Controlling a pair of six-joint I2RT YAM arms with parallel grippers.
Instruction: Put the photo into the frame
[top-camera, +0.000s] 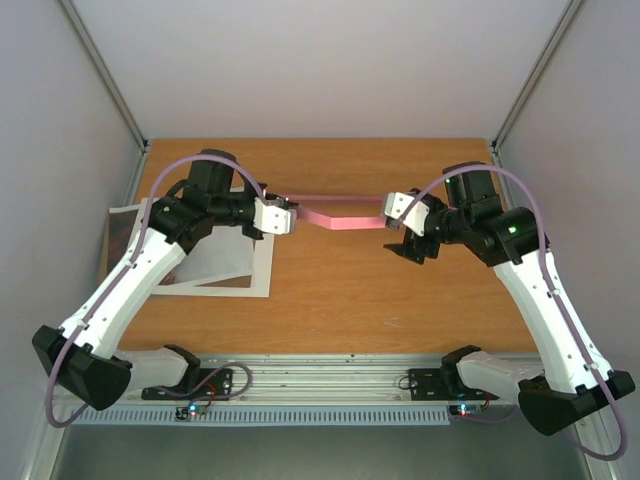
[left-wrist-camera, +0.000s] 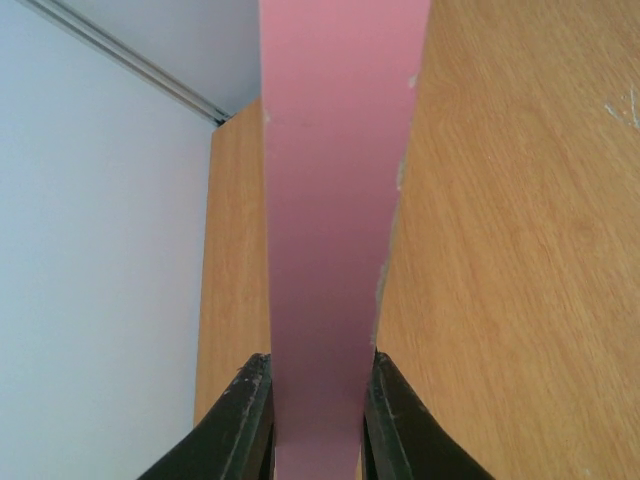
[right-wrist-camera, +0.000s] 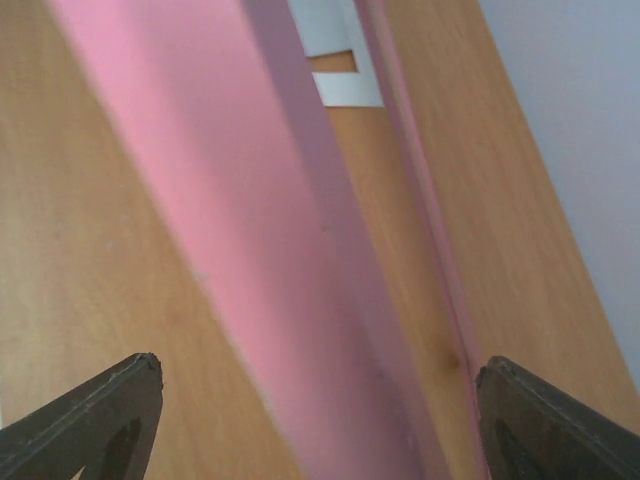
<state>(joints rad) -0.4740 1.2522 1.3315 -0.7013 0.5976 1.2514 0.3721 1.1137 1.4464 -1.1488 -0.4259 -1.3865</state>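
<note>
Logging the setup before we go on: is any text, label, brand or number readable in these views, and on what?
None can be read. The pink frame is bare in all three views; the white mat and the wooden table show no print. Any marking on the small board at the left arm's base is too small to read.
</note>
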